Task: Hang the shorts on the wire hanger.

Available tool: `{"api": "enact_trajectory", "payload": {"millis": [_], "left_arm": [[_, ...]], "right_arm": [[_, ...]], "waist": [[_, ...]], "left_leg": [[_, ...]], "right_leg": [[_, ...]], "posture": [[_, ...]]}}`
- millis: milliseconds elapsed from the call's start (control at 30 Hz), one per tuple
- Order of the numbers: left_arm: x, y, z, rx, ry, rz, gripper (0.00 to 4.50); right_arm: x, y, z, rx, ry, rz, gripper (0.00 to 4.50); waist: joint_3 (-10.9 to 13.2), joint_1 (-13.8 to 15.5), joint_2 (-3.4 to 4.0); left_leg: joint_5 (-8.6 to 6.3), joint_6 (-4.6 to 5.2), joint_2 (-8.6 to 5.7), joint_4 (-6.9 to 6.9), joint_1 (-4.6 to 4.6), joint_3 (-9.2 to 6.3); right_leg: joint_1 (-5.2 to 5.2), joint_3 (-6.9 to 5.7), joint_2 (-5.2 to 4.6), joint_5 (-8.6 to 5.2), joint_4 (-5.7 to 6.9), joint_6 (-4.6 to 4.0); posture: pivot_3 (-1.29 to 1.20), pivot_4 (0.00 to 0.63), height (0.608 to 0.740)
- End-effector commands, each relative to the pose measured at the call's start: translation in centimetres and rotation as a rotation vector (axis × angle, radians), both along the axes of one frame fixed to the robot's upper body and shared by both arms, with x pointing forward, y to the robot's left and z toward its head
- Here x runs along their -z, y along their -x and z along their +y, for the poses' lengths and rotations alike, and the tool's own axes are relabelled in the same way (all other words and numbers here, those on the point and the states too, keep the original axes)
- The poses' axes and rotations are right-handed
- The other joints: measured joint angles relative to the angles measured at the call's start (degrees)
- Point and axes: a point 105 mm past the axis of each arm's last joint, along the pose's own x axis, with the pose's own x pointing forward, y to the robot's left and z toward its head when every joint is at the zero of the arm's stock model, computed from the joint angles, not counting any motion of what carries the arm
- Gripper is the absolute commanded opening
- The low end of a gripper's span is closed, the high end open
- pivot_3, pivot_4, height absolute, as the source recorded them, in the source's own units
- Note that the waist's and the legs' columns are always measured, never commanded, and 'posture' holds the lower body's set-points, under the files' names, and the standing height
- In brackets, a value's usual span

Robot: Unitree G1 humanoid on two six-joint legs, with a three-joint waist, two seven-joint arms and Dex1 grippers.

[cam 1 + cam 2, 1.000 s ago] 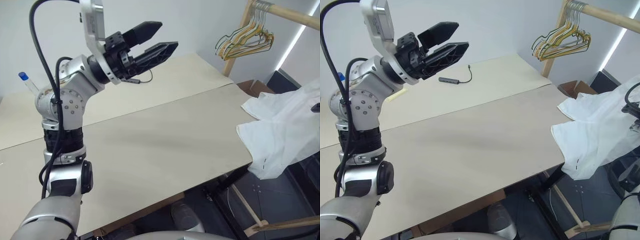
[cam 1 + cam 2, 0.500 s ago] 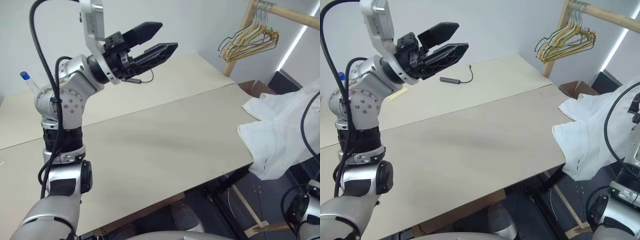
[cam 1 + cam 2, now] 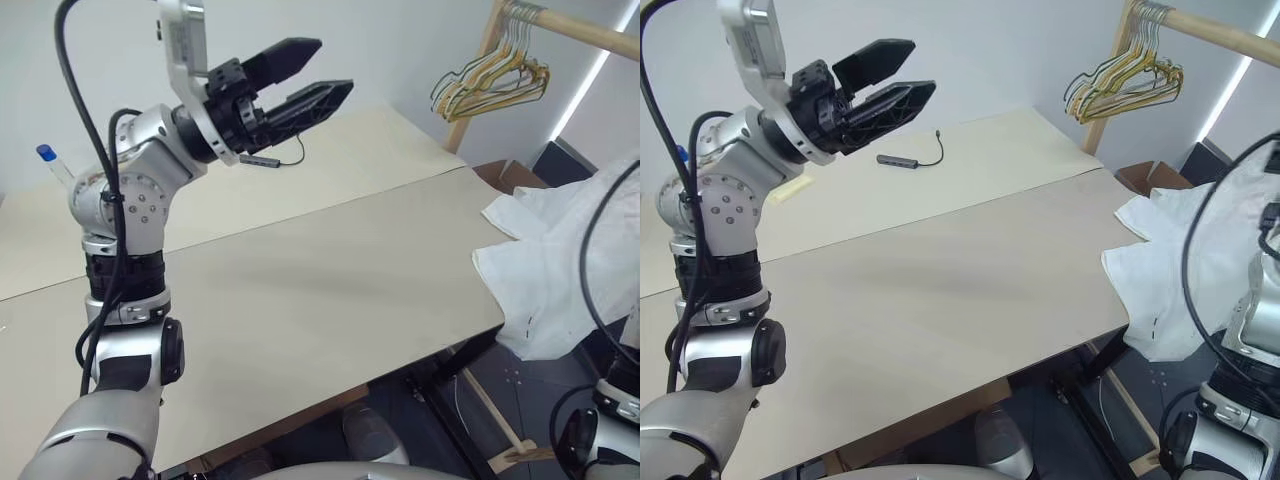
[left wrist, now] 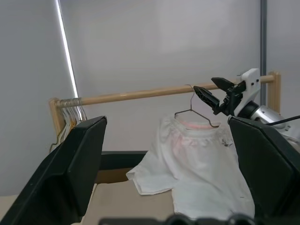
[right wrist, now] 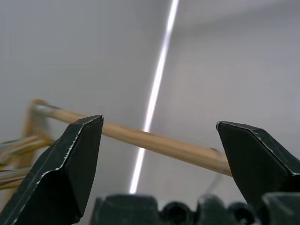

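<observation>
- The shorts [image 4: 197, 159] hung on the wire hanger [image 4: 193, 111], whose hook sat over a wooden rail [image 4: 140, 94] — the white cloth draped down so that its lower edge lay on the far right corner of the beige table [image 3: 330, 290].
- The left gripper [image 3: 300, 80] was raised above the table's left side, its two black fingers spread apart and holding nothing.
- The right gripper [image 4: 208, 96] sat just beside the hanger's hook, by the rail, fingers apart and empty (the wrist view showed both fingers wide).
- A bunch of yellowish and dark hangers [image 3: 492, 82] hung at the rail's other end, well apart from the shorts.
- A small cable adapter [image 3: 902, 158] lay on the table's far part.
</observation>
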Motion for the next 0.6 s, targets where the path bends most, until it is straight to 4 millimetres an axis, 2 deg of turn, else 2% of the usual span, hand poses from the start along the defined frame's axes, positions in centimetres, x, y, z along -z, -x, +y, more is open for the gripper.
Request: {"api": "enact_trajectory", "payload": {"millis": [33, 200, 333, 500, 600], "left_arm": [[0.3, 0.2, 1.1, -0.079, -0.017, -0.074, 4.5], [3.4, 0.7, 2.7, -0.146, -0.167, -0.053, 4.5], [6.0, 1.5, 4.4, -0.219, -0.273, -0.011, 4.5], [9.2, 3.1, 5.9, -0.268, -0.413, 0.03, 4.5], [10.5, 3.9, 6.7, -0.284, -0.459, 0.064, 4.5]], "right_arm": [[-1.4, -0.8, 5.7, -0.393, 0.081, 0.042, 4.44], [0.4, -2.9, 11.2, -0.806, 0.153, 0.279, 4.44], [2.4, -3.9, 14.9, -1.066, 0.22, 0.457, 4.44], [4.6, -4.2, 17.6, -1.297, 0.295, 0.614, 4.44], [5.7, -4.1, 18.3, -1.375, 0.34, 0.68, 4.44]], "waist": [[0.0, 0.06, 0.0], [0.01, 0.88, -0.01], [0.06, 3.5, -0.1], [0.12, 8.73, -0.1], [0.16, 11.87, -0.12]], "left_leg": [[0.0, 0.01, 0.02, 0.0, 0.01, 0.0], [-0.01, 0.02, 0.06, -0.02, 0.08, -0.05], [-0.01, 0.03, 0.15, -0.03, 0.06, -0.13], [-0.02, 0.03, 0.18, -0.03, -0.03, -0.15], [-0.02, 0.03, 0.2, -0.03, -0.1, -0.13]], "right_leg": [[0.03, -0.01, 0.05, 0.01, 0.01, -0.02], [0.01, -0.01, 0.14, 0.07, 0.03, -0.11], [-0.04, -0.06, 0.19, 0.15, 0.01, -0.25], [-0.27, -0.05, 0.18, 0.2, 0.02, -0.32], [-0.41, -0.04, 0.18, 0.21, 0.01, -0.35]], "posture": [[-0.29, 0.0, 0.74], [-0.23, 0.0, 0.74], [-0.15, 0.0, 0.74], [-0.09, 0.0, 0.74], [-0.07, 0.0, 0.74]]}}
